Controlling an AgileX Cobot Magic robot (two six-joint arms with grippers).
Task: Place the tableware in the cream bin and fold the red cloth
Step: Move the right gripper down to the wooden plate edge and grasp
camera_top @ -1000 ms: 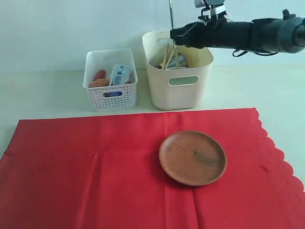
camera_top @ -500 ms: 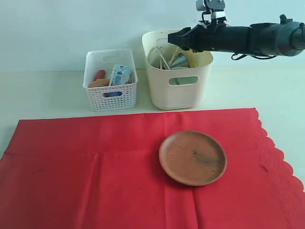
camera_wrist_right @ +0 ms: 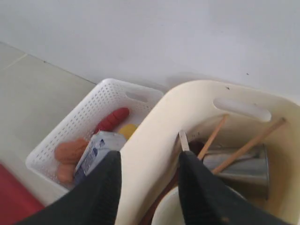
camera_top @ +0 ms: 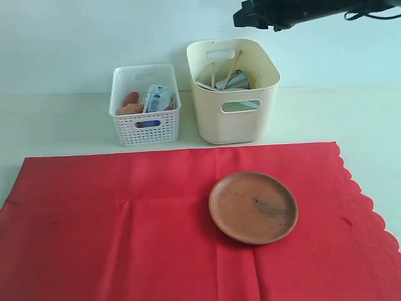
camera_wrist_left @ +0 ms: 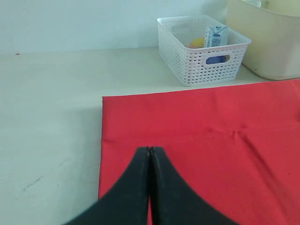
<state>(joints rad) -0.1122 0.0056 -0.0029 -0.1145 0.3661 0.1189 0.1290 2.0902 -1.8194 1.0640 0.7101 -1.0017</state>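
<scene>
The left end effector (camera_wrist_left: pixel 150 154) and right end effector (camera_wrist_right: pixel 149 161) have smooth, tapering black fingers (camera_wrist_right: pixel 105 192); right arm (camera_top: pixel 294 11) black.

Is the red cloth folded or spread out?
Spread out: the red cloth lies flat and opened full-width, its scalloped edge showing, with the round brown plate resting on it.

— What does the left gripper (camera_wrist_left: pixel 150 151) look like?
— Its dark jaws are pressed together above the red cloth (camera_wrist_left: pixel 201 154), near its edge. They don't touch it.
— And beyond?
— The white lattice basket (camera_wrist_left: pixel 197 65) stands on the pale table (camera_wrist_left: pixel 51 108), with the cream bin (camera_wrist_left: pixel 267 47) just beside it.
</scene>
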